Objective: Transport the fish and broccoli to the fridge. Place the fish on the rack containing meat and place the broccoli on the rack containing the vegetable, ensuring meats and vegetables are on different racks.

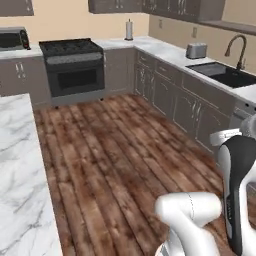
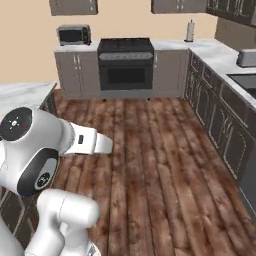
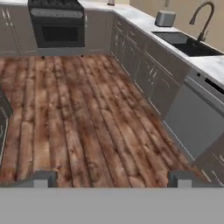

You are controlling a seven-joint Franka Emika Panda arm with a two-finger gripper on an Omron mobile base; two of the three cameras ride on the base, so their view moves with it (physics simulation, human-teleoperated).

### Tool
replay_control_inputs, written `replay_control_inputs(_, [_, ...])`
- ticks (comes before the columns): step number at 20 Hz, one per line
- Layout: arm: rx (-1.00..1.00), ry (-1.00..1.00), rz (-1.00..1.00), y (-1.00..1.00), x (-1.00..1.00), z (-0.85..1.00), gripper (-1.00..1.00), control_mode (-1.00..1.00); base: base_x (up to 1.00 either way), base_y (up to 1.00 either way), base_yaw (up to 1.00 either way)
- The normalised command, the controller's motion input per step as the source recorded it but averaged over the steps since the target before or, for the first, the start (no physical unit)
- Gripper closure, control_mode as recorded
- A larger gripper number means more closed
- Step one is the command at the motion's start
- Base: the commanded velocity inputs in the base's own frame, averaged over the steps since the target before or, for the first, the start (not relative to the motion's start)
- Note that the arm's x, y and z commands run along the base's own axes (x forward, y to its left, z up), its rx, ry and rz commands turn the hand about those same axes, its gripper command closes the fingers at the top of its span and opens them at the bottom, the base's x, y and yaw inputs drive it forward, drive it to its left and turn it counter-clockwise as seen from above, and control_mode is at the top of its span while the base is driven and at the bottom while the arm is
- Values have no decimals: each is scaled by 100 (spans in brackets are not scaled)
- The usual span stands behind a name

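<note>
hand (image 3: 111,180) spread wide, holding nothing | faced wooden floor (image 3: 78,113) and oven (image 3: 59,33) (fridge, fish, broccoli: direction from hand unclear)

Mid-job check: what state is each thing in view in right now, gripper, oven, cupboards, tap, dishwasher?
Gripper: open, holding nothing.
Oven: door shut.
Cupboards under the counter: doors shut.
Tap: no water running that I can see.
Dishwasher: door shut.
Toaster: upright on the counter.
</note>
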Motion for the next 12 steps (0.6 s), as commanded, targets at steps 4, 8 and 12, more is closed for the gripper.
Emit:
replay_control_inputs(4, [0,0,0,0,0,0,-100,100,70,0,91])
replay_control_inputs(8, [0,0,0,0,0,0,-100,100,100,0,72])
replay_control_inputs(12, [0,0,0,0,0,0,-100,100,100,-1,45])
